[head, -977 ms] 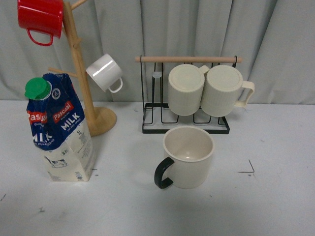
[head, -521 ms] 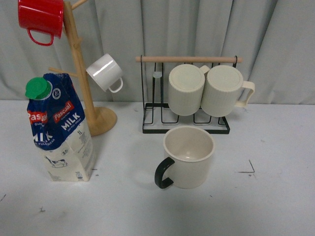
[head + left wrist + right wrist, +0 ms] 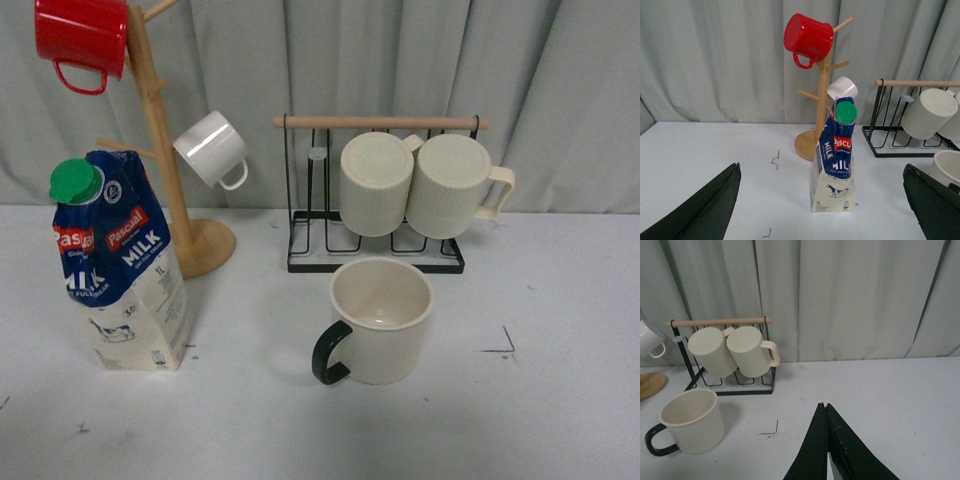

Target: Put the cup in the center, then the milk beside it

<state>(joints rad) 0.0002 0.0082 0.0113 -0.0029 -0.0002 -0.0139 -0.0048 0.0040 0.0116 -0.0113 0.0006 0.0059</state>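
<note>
The cream cup [image 3: 381, 320] with its black loop handle stands upright on the white table [image 3: 560, 400], mid-table, in front of the wire rack. It also shows in the right wrist view [image 3: 692, 421]. The blue and white milk carton [image 3: 125, 265] with a green cap stands upright at the left, next to the wooden mug tree. In the left wrist view the carton [image 3: 836, 160] stands ahead between the wide-open fingers of my left gripper [image 3: 822, 200], some way off. My right gripper [image 3: 823, 407] is shut and empty, over bare table to the right of the cup. Neither arm shows in the front view.
A wooden mug tree [image 3: 165, 150] holds a red mug [image 3: 82, 38] and a small white mug [image 3: 212, 148]. A black wire rack [image 3: 375, 240] with a wooden bar holds two ribbed cream mugs [image 3: 420, 185]. A grey curtain hangs behind.
The front view has shifted very slightly; the cup and carton stand where they were.
</note>
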